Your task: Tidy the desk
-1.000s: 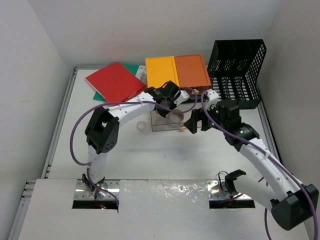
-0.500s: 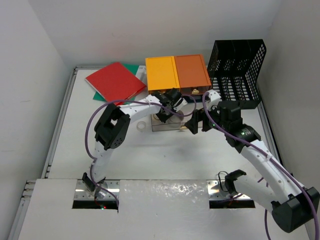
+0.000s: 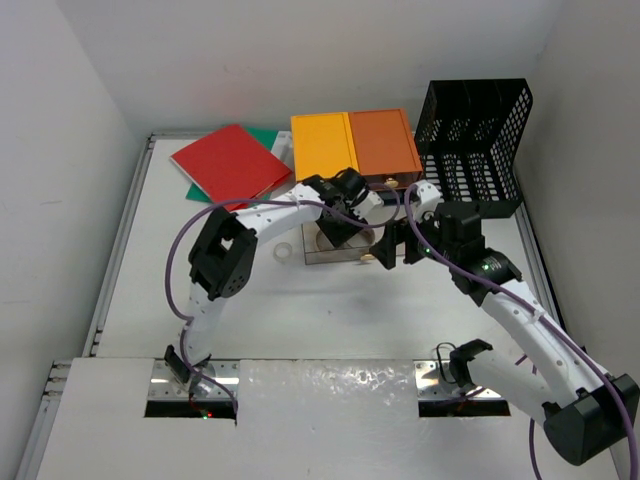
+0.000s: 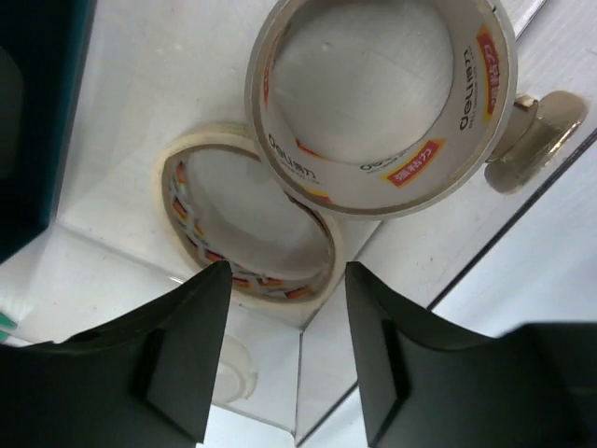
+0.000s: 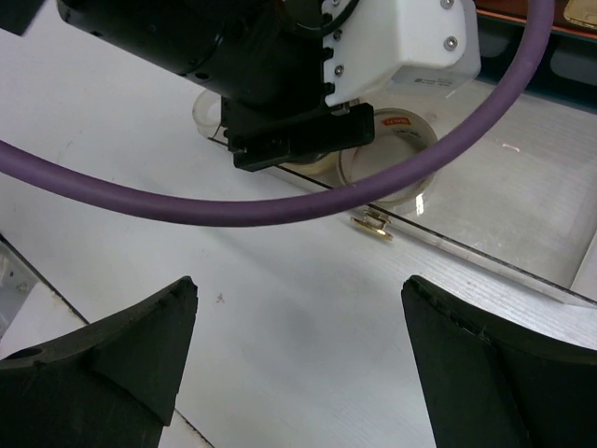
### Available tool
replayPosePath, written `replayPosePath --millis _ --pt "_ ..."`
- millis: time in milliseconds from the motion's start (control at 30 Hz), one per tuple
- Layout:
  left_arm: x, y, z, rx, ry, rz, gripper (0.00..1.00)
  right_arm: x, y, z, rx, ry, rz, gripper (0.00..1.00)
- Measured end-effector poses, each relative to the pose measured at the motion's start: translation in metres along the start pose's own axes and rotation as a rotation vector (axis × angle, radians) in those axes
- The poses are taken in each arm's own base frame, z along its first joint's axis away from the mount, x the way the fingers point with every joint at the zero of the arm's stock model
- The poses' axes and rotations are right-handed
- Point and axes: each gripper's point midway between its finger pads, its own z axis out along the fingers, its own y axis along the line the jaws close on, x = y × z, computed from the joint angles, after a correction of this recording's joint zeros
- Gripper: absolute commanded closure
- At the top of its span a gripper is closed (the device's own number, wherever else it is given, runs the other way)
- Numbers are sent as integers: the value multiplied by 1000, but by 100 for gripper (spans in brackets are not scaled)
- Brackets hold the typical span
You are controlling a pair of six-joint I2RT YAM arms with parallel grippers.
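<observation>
While both arms reach toward the middle of the desk [image 3: 330, 320], the white top fills most of the overhead view. Its grey-railed sides run from 6 o'clock to 12 o'clock, and its far end sits against the back wall. The arm bases cover the near end, so I cannot tell for sure which axis is longer. At the desk's 12 o'clock stands a yellow-and-orange drawer box [image 3: 355, 140]. A black mesh rack [image 3: 475, 140] stands upright at about 1 o'clock, and a red folder [image 3: 230, 162] lies over a green folder [image 3: 265, 137] at 11 o'clock. A clear drawer [image 5: 504, 201] with a brass knob [image 4: 536, 135] sits just in front of the box, toward 6 o'clock. Inside it lie a large tape roll [image 4: 378, 103] and a cream tape roll [image 4: 247, 224], the large one overlapping the cream one's edge. A small clear ring [image 3: 284, 252] lies on the desk outside the drawer, at its 9 o'clock. The left gripper [image 4: 284, 345] hangs over the rolls with its fingers moderately parted and nothing between them. The right gripper [image 5: 298, 373] is spread wide and empty, at the drawer's 3 o'clock, low over bare tabletop near the knob.
</observation>
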Motion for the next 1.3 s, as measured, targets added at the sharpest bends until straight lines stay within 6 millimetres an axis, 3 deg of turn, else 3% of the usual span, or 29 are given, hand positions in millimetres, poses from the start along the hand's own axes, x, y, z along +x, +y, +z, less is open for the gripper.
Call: replayPosePath --millis 133,267,367,467,533,567,633,667,733,867,967,1033,1100,1167,1300 --pt "4 5 -13 -27 35 8 47 3 -4 -1 24 12 -5 11" --pt "-11 20 -48 -92 12 23 40 7 -11 -1 57 27 -14 12" --pt "-24 45 -100 -209 -74 9 35 6 -13 0 68 25 -17 18" --pt "-25 79 -172 -269 -221 -80 35 -4 -16 5 78 20 -25 26" --pt "-8 121 -214 -288 -317 -201 35 -11 -13 13 68 27 -42 29" --pt "13 153 -233 -319 -363 -292 35 -15 -10 17 61 32 -53 29" --pt "81 206 -254 -403 -381 -472 35 -23 5 32 48 60 -134 28" --pt "118 221 -258 -445 -358 -551 35 -26 19 42 26 79 -186 27" --pt "178 220 -254 -476 -291 -659 35 -37 54 65 -25 110 -319 27" --pt "236 192 -241 -408 -277 -755 35 -51 117 127 -146 157 -484 28" --pt "284 200 -247 -433 -307 -883 35 -36 137 174 -200 215 -570 26" --pt "319 205 -249 -464 -314 -976 35 -14 145 204 -225 300 -631 26" --pt "336 201 -240 -445 -319 -1023 35 9 155 238 -249 359 -682 26" --pt "340 193 -228 -396 -327 -1044 35 35 158 269 -253 426 -716 26" --pt "335 178 -209 -308 -356 -1049 35 88 135 291 -188 572 -765 28"
